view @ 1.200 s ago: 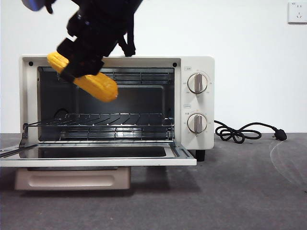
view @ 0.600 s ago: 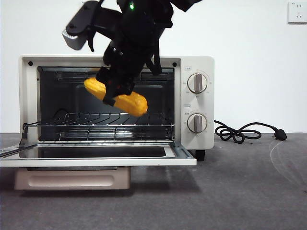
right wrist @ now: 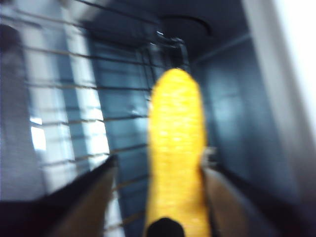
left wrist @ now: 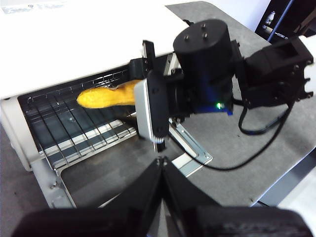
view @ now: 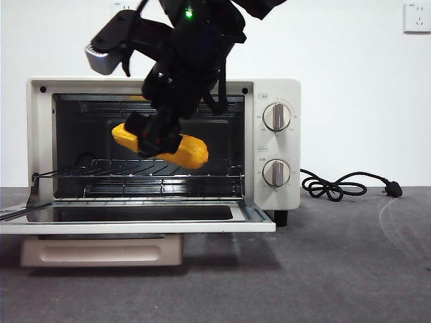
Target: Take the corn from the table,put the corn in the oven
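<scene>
Right wrist cam is pretty smeared w/ blur, so I can't make out kernel rows there, just a long yellow blob of corn (right wrist: 177, 153) running between my own two jaws, w/ wire rack (right wrist: 74, 128) lines and dark oven walls behind it. In the front view the middle of the corn (view: 188, 151) is covered by the right gripper (view: 156, 134), only both ends poke out; the arm itself is cut off at the top edge. Right gripper is opening around the corn, which is still between its jaws, tilted, one end lower, inside the oven (view: 273, 87) opening, just above the wire rack (view: 135, 168) and not touching it afaict.

Left gripper (left wrist: 162, 165) hangs back outside the oven, jaws pressed together w/ nothing in them, looking down at the right arm and the corn (left wrist: 106, 95).

Corn looks glossy, yellow-orange, tapered. Oven is a cream boxy thing, door (view: 135, 225) dropped flat open, beige bar handle (view: 101, 252) under it, two round knobs (view: 277, 116) on the side panel. Rack is thin shiny wire.

Table (view: 337, 269) is dark grey, matte, a bit mottled. Black cord (view: 337, 185) coils on it beside the oven. Plain white wall behind, w/ a socket (view: 417, 17) in the top corner.
</scene>
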